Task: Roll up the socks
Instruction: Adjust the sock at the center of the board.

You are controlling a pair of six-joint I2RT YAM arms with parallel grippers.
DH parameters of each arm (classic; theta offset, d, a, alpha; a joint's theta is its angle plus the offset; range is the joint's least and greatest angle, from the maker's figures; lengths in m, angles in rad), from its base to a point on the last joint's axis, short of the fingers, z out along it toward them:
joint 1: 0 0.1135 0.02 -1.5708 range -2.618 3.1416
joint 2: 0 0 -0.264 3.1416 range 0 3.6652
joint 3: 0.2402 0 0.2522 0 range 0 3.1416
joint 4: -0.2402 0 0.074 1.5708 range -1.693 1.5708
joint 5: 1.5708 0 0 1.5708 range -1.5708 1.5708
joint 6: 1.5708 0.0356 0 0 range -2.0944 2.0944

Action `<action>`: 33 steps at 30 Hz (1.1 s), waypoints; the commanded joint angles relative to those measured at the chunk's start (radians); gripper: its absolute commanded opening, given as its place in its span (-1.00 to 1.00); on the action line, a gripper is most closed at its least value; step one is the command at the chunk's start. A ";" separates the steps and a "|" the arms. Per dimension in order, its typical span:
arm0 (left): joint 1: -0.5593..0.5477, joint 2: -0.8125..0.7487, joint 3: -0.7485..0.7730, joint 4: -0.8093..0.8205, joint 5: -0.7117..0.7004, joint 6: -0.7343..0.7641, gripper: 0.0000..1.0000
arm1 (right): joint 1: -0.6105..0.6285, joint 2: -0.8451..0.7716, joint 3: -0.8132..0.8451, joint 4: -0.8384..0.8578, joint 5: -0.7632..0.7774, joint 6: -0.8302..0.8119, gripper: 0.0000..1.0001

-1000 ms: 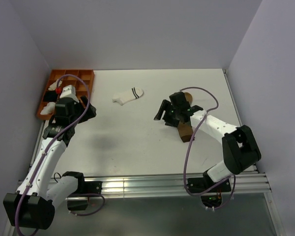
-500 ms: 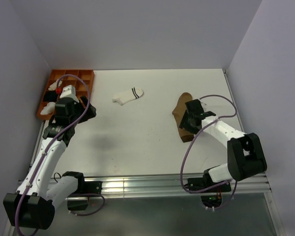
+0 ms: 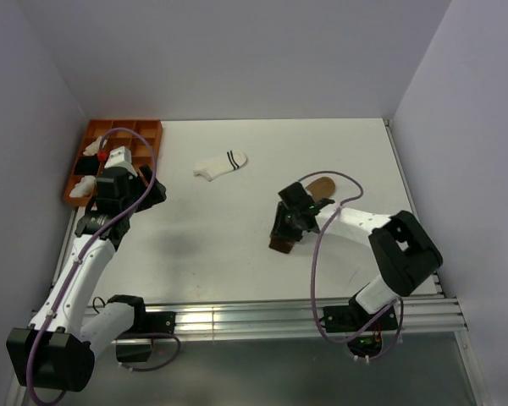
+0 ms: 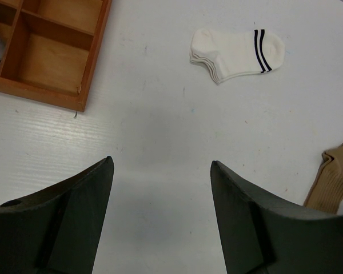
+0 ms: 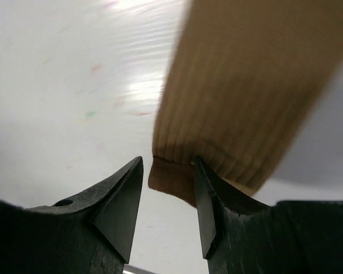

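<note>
A tan-brown sock [image 3: 319, 187] lies slanted on the white table at the right, its dark cuff [image 3: 279, 244] nearest the arms. My right gripper [image 3: 285, 228] is low over that cuff. In the right wrist view the dark cuff [image 5: 171, 180] sits between the partly closed jaws of the right gripper [image 5: 167, 160]. The right finger [image 5: 208, 200] touches it and a gap shows on the left side. A short white sock with dark stripes [image 3: 221, 163] [image 4: 237, 52] lies flat farther back. My left gripper [image 3: 152, 194] [image 4: 161, 161] hovers open over bare table beside the tray.
An orange compartment tray [image 3: 149, 138] [image 4: 46, 98] stands at the far left, with white bundles, a black bundle and something red in it. Grey walls close in the table on three sides. The metal rail with the arm bases runs along the near edge.
My right gripper has swung left and toward the near edge while its jaws narrowed. The tan-brown sock's cuff end has moved left with it, so the sock now lies slanted. The left arm is still.
</note>
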 commanded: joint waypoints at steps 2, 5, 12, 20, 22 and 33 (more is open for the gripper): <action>0.001 0.002 0.012 0.022 -0.004 0.013 0.47 | 0.126 0.094 0.171 0.048 -0.058 0.065 -0.03; 0.001 0.002 0.009 0.022 -0.008 0.013 0.47 | 0.163 0.113 0.257 0.010 -0.040 0.002 -0.03; 0.004 0.008 0.011 0.028 0.006 0.010 0.47 | 0.162 0.062 0.247 -0.111 0.186 -0.193 -0.04; 0.014 0.019 0.011 0.025 0.022 0.003 0.48 | 0.165 0.082 0.138 -0.021 0.169 -0.248 -0.17; 0.016 0.022 0.012 0.023 0.023 0.000 0.48 | 0.179 0.119 0.145 -0.010 0.172 -0.251 -0.18; 0.024 0.022 0.012 0.017 0.024 0.000 0.48 | 0.309 0.231 0.312 -0.047 0.218 -0.245 -0.17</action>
